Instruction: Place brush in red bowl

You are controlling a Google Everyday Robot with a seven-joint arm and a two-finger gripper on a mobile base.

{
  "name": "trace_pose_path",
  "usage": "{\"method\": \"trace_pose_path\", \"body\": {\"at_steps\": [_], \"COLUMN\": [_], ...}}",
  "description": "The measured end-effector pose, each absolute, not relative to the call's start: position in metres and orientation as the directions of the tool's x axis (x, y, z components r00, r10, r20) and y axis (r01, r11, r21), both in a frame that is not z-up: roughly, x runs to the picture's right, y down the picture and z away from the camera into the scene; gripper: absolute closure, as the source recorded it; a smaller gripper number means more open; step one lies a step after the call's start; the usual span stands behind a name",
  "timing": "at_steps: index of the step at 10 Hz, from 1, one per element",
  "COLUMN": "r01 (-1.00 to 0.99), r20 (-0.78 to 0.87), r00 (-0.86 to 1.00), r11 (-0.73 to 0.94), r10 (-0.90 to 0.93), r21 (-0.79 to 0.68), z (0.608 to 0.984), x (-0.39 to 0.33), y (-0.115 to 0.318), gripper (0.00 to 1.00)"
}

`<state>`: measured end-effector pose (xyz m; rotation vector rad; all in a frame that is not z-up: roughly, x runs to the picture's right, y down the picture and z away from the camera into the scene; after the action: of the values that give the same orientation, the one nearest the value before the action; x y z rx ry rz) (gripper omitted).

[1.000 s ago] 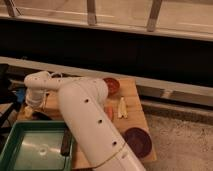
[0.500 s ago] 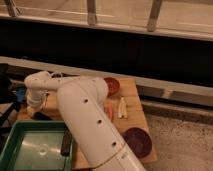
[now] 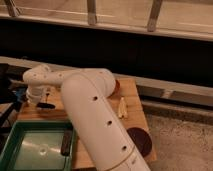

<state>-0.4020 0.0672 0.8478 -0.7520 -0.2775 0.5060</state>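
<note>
My white arm crosses the wooden table (image 3: 132, 107) from the front and bends to the left. The gripper (image 3: 36, 99) is at the table's left end, pointing down. The gripper is raised over the wood, most likely holding the brush; a separate slim utensil lies on the table behind it. The red bowl (image 3: 116, 86) stands at the back of the table, mostly hidden behind the arm, with only its right rim showing.
A green tray (image 3: 30, 150) sits at the front left with a dark rectangular block (image 3: 66, 142) on its right side. A flat dark maroon bowl (image 3: 140, 141) is at the front right. A pale utensil (image 3: 121, 108) lies mid-table. A dark wall runs behind.
</note>
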Motion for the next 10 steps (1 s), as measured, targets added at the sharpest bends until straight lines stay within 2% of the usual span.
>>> {"method": "trace_pose_path", "body": {"at_steps": [3, 10], "r01": [-0.402, -0.617], "r20": [0.045, -0.093], "r00": [0.825, 0.664], "r11": [0.64, 0.475], "r10": [0.564, 0.742], "r21": [-0.654, -0.627], "z": [0.838, 0.823], "x": [-0.357, -0.204], "y": [0.047, 0.064], "gripper": [0.81, 0.81]}}
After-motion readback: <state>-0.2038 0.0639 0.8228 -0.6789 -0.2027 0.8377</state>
